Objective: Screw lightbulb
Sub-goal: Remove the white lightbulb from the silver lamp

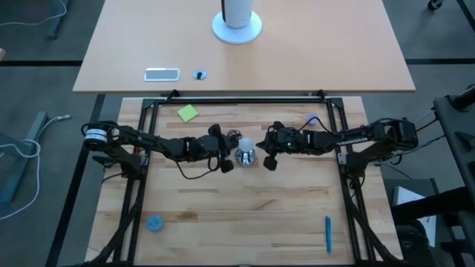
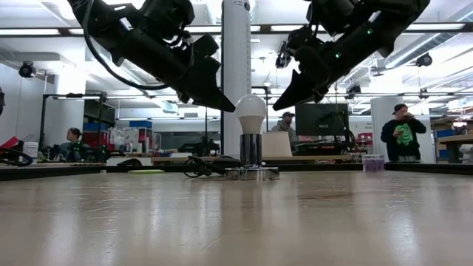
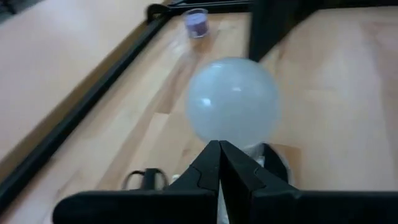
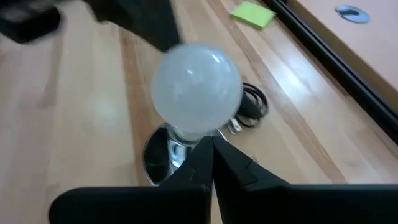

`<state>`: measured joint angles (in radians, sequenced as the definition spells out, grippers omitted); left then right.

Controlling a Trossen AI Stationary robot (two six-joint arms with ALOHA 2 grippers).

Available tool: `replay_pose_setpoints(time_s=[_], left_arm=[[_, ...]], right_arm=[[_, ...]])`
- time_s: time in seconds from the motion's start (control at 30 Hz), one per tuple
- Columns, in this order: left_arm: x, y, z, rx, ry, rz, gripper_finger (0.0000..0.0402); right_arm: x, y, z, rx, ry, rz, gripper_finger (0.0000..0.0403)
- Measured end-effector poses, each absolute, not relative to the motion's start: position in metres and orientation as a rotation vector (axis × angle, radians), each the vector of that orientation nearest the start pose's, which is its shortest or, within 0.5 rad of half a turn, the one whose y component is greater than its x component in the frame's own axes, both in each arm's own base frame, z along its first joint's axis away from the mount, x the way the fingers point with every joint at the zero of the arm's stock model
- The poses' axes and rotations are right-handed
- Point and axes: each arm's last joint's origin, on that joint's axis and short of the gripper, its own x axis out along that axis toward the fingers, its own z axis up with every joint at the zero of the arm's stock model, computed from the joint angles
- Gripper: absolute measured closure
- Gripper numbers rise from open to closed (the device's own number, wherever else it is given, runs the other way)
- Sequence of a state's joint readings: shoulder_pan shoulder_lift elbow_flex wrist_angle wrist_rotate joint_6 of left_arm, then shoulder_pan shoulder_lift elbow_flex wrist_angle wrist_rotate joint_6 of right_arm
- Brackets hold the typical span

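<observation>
On my left arm, the left tool (image 1: 225,165) hangs above the worktop (image 1: 245,215) with its fingers pressed together, pinching nothing, as its wrist view shows the two dark tips meeting in a point. Just to its right, between both tools, I see the lightbulb (image 2: 250,113) standing upright in the shiny silver socket base (image 2: 251,171), round end up; neither tool touches it in the low view, where each tip stops just short of the glass. From the left wrist view the lightbulb sits straight ahead of the closed tips, with a small purple cup (image 3: 197,22) farther off beyond it. To the right of the lightbulb I have the right tool (image 1: 271,162), also shut tight on nothing, tips aimed down toward the bulb's side. Beyond the right tool's tips a black cord (image 4: 252,106) coils beside the socket base, and a green sticky note (image 4: 253,14) lies farther out.
</observation>
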<state>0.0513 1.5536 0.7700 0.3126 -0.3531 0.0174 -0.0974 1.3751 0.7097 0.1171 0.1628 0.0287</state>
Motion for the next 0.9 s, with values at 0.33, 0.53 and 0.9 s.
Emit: replay_pose_setpoints(time_s=[0.33,0.53,0.9], left_arm=[[0.3149,0.0305,0.1934,0.112,0.475,0.435,0.0401],[0.3155,0.0274,0.1933,0.134,0.481,0.388,0.0401],[0.3160,0.0239,0.1933,0.140,0.481,0.351,0.0401]], right_arm=[[0.2851,-0.0324,0.2078,-0.005,0.499,-0.250,0.0403],[0.2889,-0.0334,0.2053,-0.008,0.483,-0.255,0.0403],[0.2889,-0.0346,0.2055,0.003,0.477,-0.292,0.0403]])
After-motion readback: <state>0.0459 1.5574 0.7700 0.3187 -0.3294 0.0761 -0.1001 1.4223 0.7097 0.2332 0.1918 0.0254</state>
